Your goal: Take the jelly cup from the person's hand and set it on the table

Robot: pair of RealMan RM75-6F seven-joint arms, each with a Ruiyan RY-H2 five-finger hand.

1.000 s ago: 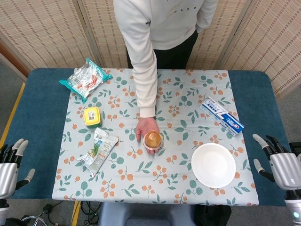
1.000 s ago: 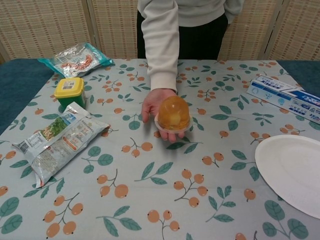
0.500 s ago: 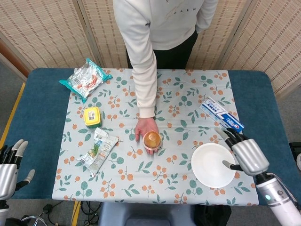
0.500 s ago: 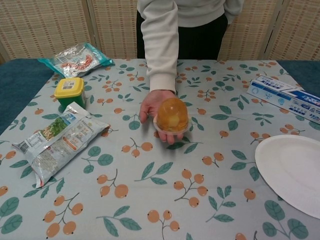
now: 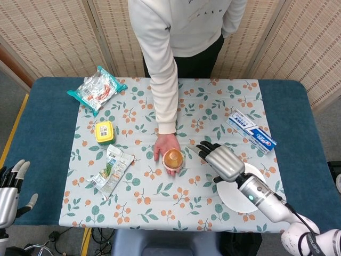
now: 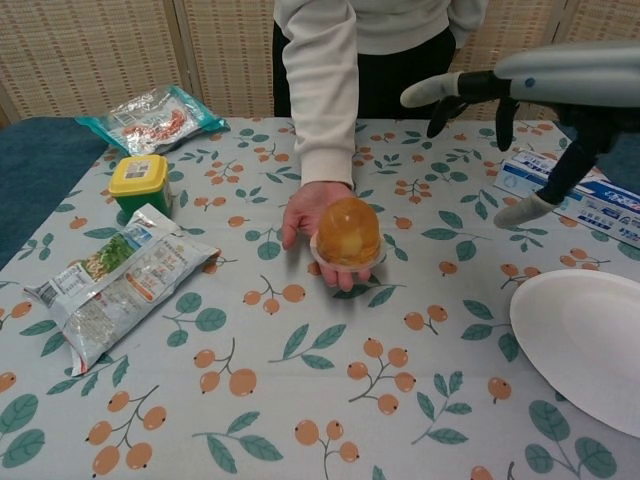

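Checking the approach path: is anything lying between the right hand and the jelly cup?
No. In the head view, only bare floral tablecloth shows between the open right hand and the jelly cup on the person's hand.

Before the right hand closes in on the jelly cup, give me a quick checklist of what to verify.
1. Jelly cup presented on the person's hand: ok.
2. Right hand holds nothing, fingers apart: ok.
3. Right hand touching the cup: not ok, there is a clear gap.
4. Path from hand to cup free of objects: ok.
5. Bare tablecloth in front of the cup for setting down: ok.
6. Left hand out of the way at the table's edge: ok.
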